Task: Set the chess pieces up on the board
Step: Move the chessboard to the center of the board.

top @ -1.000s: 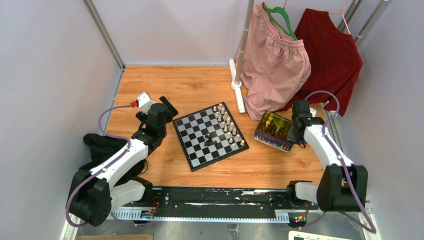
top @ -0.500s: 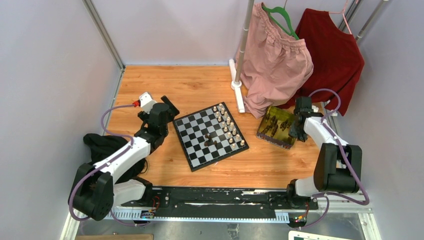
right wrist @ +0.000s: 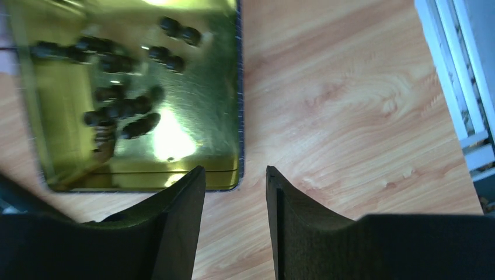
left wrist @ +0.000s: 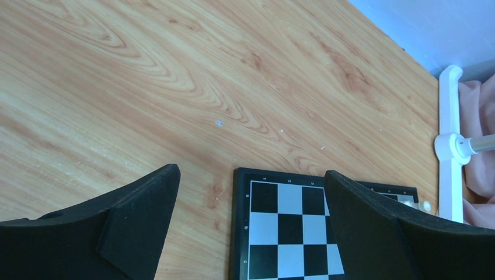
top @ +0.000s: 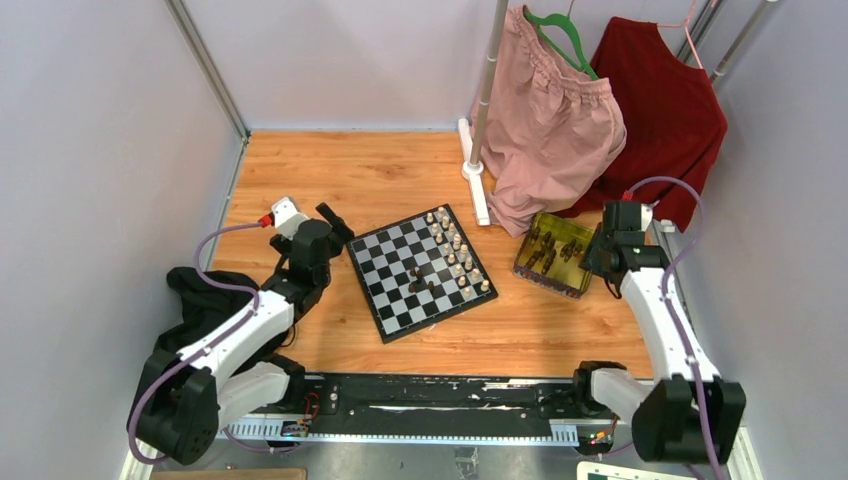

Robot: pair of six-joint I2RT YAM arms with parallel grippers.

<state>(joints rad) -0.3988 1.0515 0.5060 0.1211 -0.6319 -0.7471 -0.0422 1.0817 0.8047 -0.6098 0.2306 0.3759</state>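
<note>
The board (top: 386, 292) lies slantwise in the middle of the table, with a few dark chess pieces (top: 418, 280) near its centre and cream pieces (top: 458, 252) along its right side. More dark chess pieces (right wrist: 117, 108) lie loose in a shiny gold tray (right wrist: 192, 149) (top: 553, 252), which sits flat to the right of the board. My right gripper (right wrist: 235, 172) is open with nothing in it, just off the tray's near right corner (top: 597, 256). My left gripper (left wrist: 251, 175) is wide open over the board's far left corner (left wrist: 289, 233), holding nothing (top: 335, 222).
A clothes rail with a white foot (top: 470, 170) stands behind the board, hung with a pink garment (top: 550, 120) and a red one (top: 665, 100). A black cloth (top: 205, 295) lies by the left arm. A metal side rail (right wrist: 461, 87) runs along the right edge.
The gold tray, tipped up on edge a second ago with my right gripper on it, now lies flat. The right gripper has opened and moved up a little. The left arm shifted slightly nearer.
</note>
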